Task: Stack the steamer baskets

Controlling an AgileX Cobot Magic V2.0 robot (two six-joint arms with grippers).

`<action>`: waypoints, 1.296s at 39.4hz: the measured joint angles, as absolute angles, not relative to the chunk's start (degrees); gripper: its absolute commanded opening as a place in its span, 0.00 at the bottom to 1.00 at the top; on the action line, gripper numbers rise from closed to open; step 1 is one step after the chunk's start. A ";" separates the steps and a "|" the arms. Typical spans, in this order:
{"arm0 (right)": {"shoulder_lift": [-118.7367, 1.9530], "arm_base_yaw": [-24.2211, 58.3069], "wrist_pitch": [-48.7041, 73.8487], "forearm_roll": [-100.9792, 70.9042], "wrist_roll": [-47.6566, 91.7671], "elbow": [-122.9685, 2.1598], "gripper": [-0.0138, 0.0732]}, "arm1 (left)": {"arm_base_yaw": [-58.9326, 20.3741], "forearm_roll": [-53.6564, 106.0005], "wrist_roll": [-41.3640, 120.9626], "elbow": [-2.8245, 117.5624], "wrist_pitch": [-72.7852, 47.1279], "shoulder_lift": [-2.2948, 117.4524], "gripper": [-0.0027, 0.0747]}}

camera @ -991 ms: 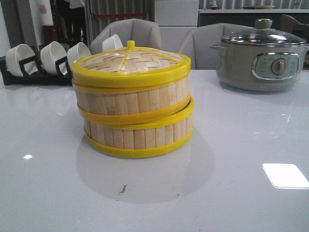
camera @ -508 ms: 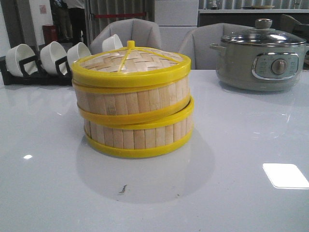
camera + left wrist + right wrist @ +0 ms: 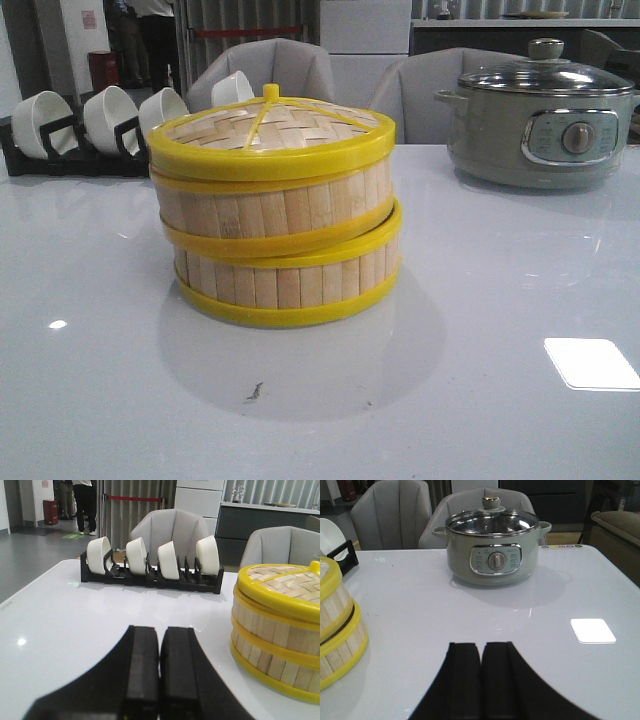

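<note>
Baskets (image 3: 280,250) sit stacked, lid (image 3: 270,135) on top, so the job looks done; left gripper (image 3: 159,670) and right gripper (image 3: 480,680) rest closed, empty, well clear.

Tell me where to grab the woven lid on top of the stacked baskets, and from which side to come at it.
Take the woven lid by the small yellow knob at its centre, coming straight down from above. The knob stands up from the flat woven top, while the lid's yellow rim sits flush on the upper steamer basket, leaving little edge to pinch. Either gripper would have to open first; both are shut.
</note>
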State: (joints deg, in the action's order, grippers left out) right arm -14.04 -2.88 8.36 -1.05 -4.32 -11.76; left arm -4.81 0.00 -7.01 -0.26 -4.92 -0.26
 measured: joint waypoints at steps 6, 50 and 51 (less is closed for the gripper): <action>-14.04 -2.88 8.36 -1.05 -4.32 -11.76 0.22 | -4.81 0.32 -7.01 -0.26 -4.92 -0.26 0.14; -14.04 -2.88 8.36 -1.05 -4.32 -11.76 0.22 | -4.81 1.47 -7.01 -0.26 -5.03 -0.26 0.14; -14.04 -2.88 8.36 -1.05 -4.32 -11.76 0.22 | -4.81 1.47 -7.01 -0.26 -5.03 -0.26 0.14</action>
State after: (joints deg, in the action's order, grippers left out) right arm -14.04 -2.88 8.36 -1.05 -4.32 -11.76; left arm -4.81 1.47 -7.01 -0.26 -5.03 -0.26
